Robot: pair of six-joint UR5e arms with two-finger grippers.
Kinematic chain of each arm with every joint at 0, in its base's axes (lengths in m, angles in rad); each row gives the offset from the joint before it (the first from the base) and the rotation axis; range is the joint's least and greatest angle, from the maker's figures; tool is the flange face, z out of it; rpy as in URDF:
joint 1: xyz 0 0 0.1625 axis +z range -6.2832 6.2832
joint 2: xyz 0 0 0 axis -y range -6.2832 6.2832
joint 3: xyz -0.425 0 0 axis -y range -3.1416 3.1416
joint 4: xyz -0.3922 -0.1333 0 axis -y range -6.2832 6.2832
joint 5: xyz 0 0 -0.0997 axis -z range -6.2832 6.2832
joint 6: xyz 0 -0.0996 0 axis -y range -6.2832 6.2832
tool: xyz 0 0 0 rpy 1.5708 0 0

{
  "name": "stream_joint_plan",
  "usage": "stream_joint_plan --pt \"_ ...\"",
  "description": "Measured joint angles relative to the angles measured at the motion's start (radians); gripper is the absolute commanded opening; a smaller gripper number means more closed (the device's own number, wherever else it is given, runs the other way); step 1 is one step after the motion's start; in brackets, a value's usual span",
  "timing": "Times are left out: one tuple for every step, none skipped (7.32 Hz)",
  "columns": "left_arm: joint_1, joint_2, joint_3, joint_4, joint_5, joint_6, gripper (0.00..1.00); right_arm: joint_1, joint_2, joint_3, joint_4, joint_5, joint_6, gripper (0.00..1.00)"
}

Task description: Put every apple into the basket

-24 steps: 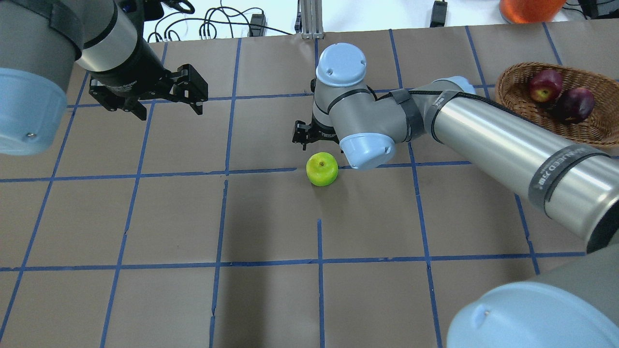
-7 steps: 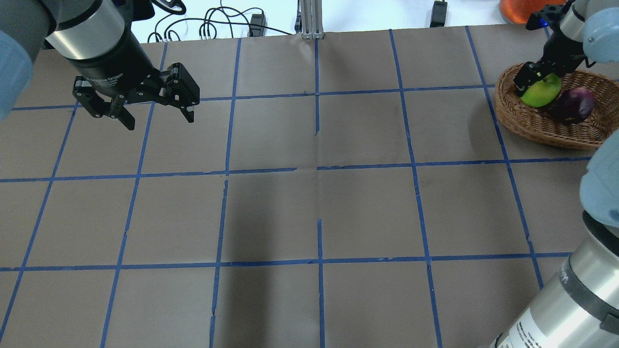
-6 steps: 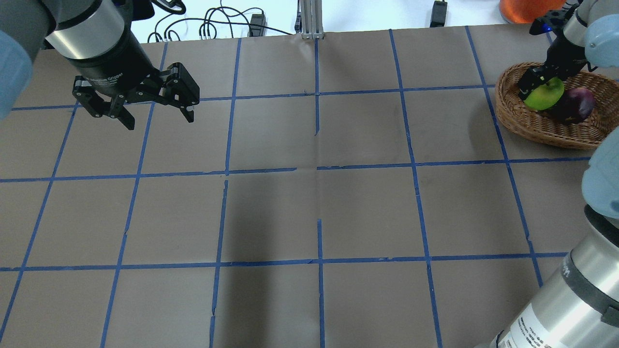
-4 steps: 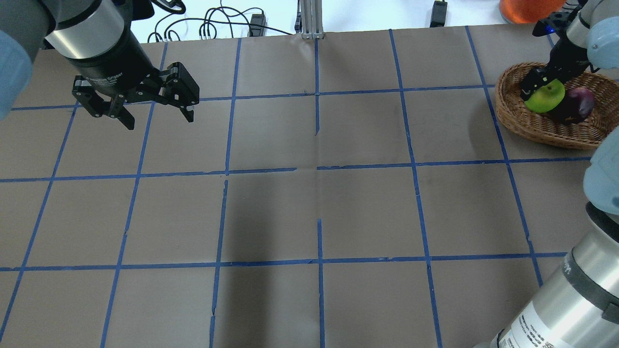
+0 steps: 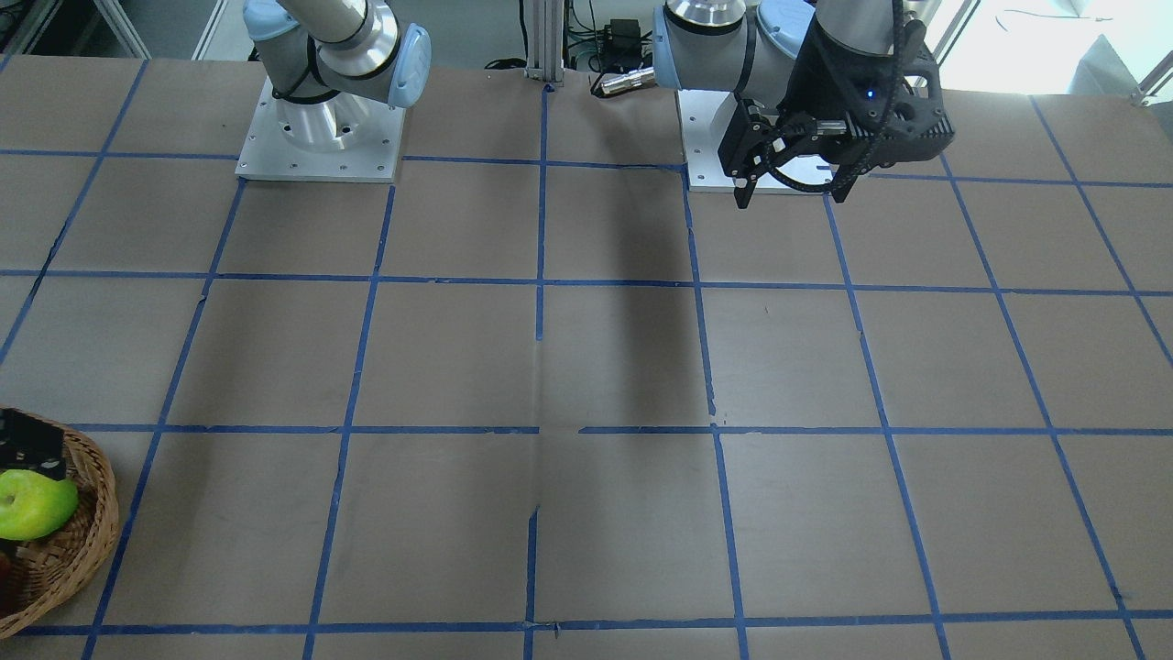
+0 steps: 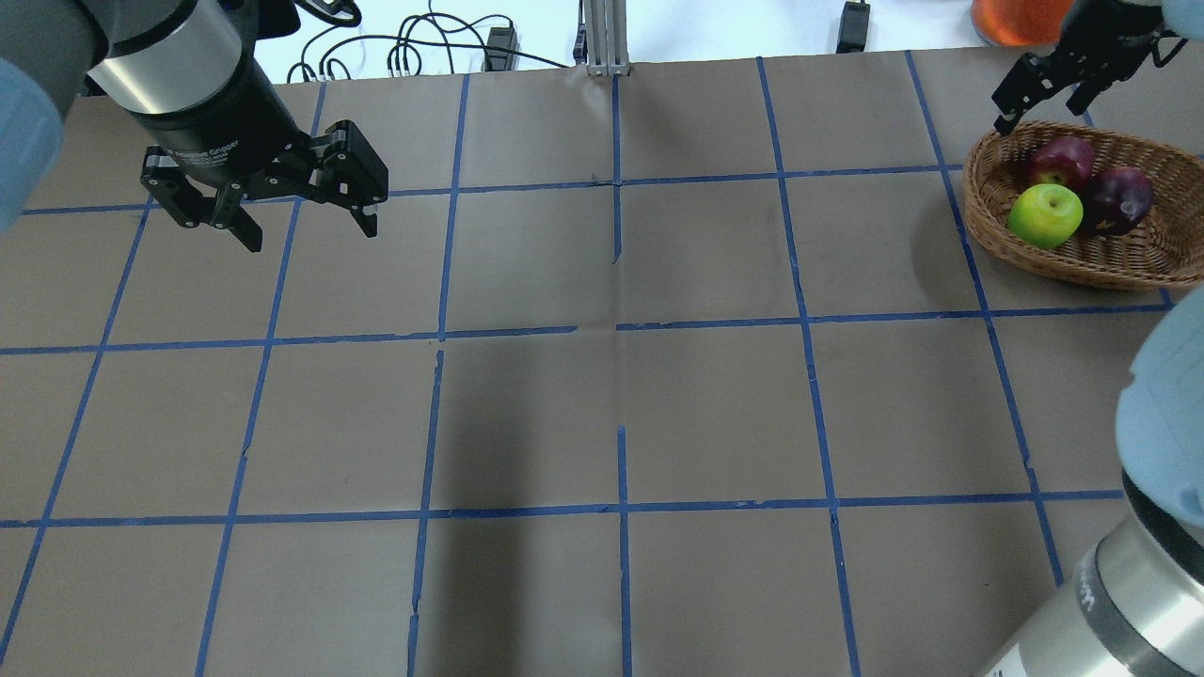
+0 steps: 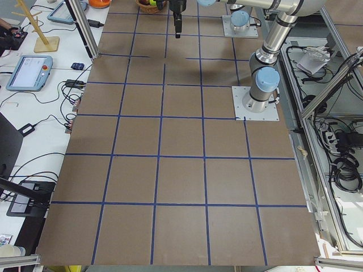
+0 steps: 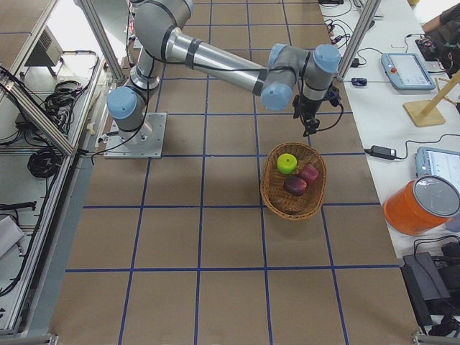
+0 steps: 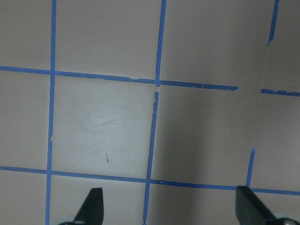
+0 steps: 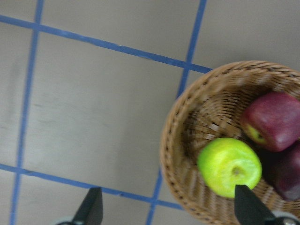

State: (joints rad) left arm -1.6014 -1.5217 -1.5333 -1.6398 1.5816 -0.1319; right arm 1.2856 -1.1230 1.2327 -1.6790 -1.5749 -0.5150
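Note:
The wicker basket (image 6: pixel 1082 268) stands at the table's far right. All three apples lie in it: the lime green apple (image 6: pixel 1045 215), the red apple (image 6: pixel 1061 162) and the maroon apple (image 6: pixel 1117 198). My right gripper (image 6: pixel 1037 94) is open and empty, raised above the basket's far left rim. In the right wrist view the green apple (image 10: pixel 229 166) lies free in the basket (image 10: pixel 171 140), between and below the spread fingertips. My left gripper (image 6: pixel 310 230) is open and empty, hanging over the left of the table.
An orange container (image 6: pixel 1025 19) stands off the table beyond the basket. Cables (image 6: pixel 414 52) and an aluminium post (image 6: pixel 602 38) run along the far edge. The arms' base plates (image 5: pixel 321 137) are bolted at my side of the brown, blue-taped table.
The right gripper let go of the green apple, which now rests in the basket, and rose up and away from it with its jaws open. The left arm has not moved.

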Motion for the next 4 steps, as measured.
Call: stream_joint_plan --pt "0.0 0.0 0.0 0.0 0.0 0.0 1.0 0.098 -0.066 0.017 0.054 0.005 0.149 1.0" --pt "0.0 0.0 0.0 0.0 0.0 0.0 1.0 0.22 -0.128 0.059 0.078 0.007 0.301 1.0" --pt "0.0 0.0 0.0 0.0 0.001 0.0 1.0 0.317 -0.199 0.116 0.083 0.008 0.422 1.0" --pt "0.0 0.0 0.001 0.0 0.001 0.0 1.0 0.361 -0.271 0.16 0.095 0.009 0.469 1.0"
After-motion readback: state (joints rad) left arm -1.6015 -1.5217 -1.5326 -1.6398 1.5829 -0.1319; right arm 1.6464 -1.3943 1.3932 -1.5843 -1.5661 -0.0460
